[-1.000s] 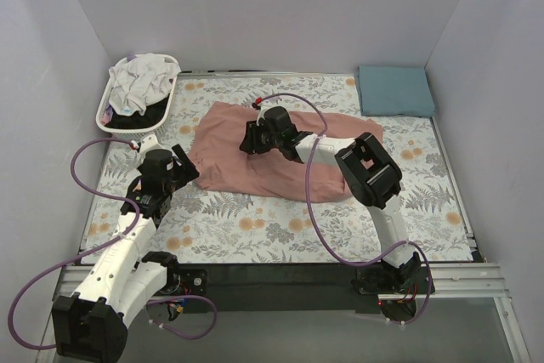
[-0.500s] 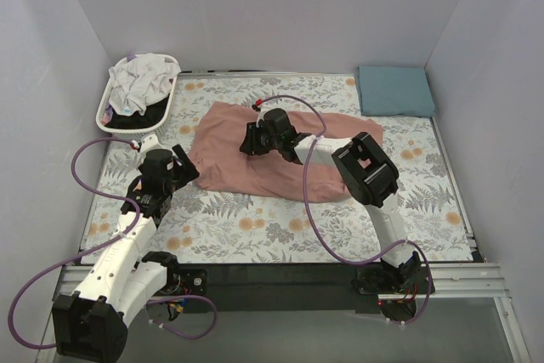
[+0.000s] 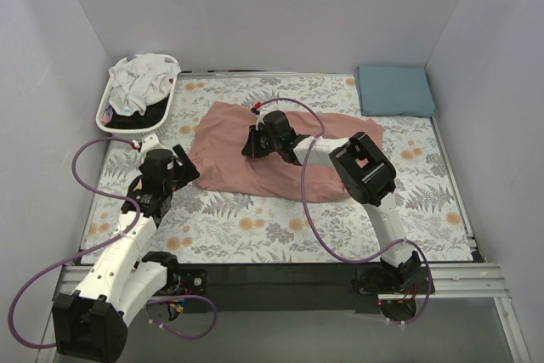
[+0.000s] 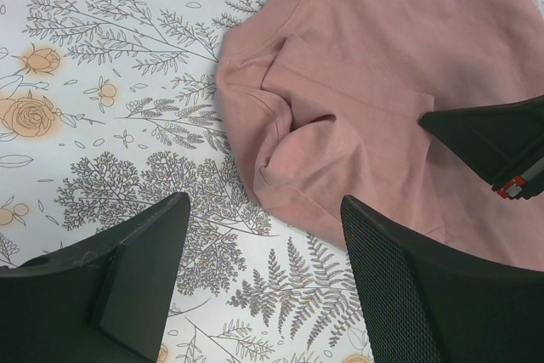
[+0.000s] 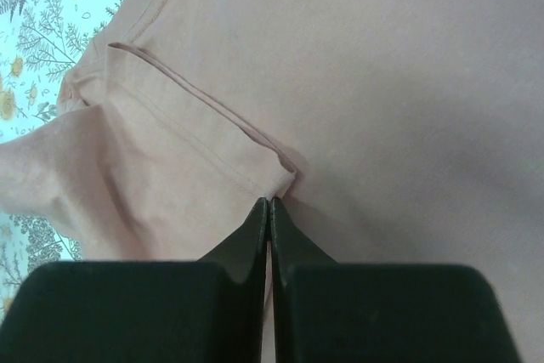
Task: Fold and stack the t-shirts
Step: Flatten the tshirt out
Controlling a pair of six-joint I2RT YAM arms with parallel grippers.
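Pale walls (image 3: 272, 14) surround floral cloth (image 3: 255, 227) bearing a pink t-shirt (image 3: 228, 135)

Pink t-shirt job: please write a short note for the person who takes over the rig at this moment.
Right gripper: fingers shut on the sleeve hem of the pink t-shirt, near its middle.
Left gripper: fingers open above the shirt's near-left corner, holding nothing.
The pink t-shirt lies spread and wrinkled on the floral cloth.
Done: one teal t-shirt lies folded at the far-right corner.
Left: fold the pink one and stack it, then do the white and dark garments in the basket.
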